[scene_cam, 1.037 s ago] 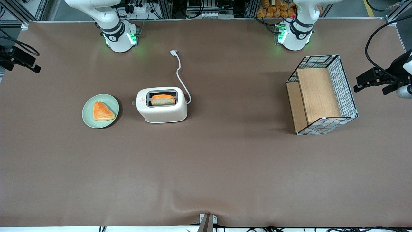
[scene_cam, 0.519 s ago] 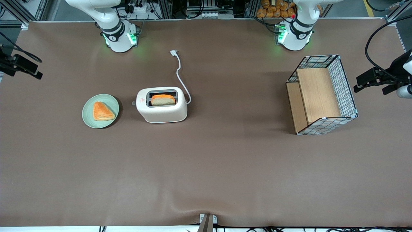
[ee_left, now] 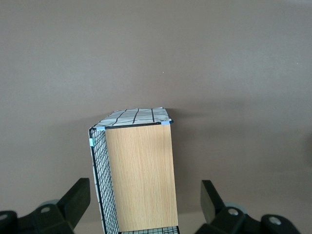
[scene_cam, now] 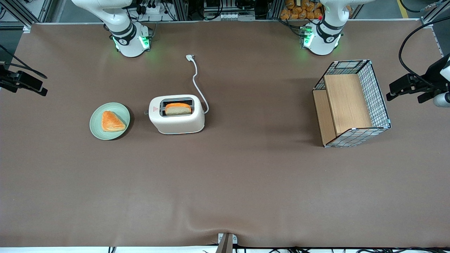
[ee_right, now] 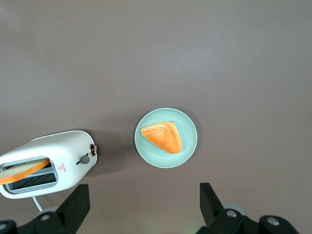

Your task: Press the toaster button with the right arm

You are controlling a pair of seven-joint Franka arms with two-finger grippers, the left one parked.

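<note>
The cream-white toaster (scene_cam: 179, 123) stands mid-table with a slice of bread (scene_cam: 178, 108) upright in its slot. Its small grey button (scene_cam: 146, 112) juts from the narrow end with the red logo, the end that faces the plate. My right arm's gripper (scene_cam: 35, 88) hovers at the working arm's end of the table, well apart from the toaster. In the right wrist view the gripper (ee_right: 145, 202) is open with only bare table between its fingers (ee_right: 78, 201), and the toaster (ee_right: 58, 151) and its button (ee_right: 85, 159) show below it.
A pale green plate (scene_cam: 96, 128) with a triangular pastry (scene_cam: 112, 121) lies beside the toaster's button end. The toaster's white cord (scene_cam: 197, 84) runs away from the front camera. A wire-and-wood basket (scene_cam: 351, 105) stands toward the parked arm's end.
My gripper has drifted nearer to the front camera along the table's working-arm end. Toaster, plate and basket have stayed put.
</note>
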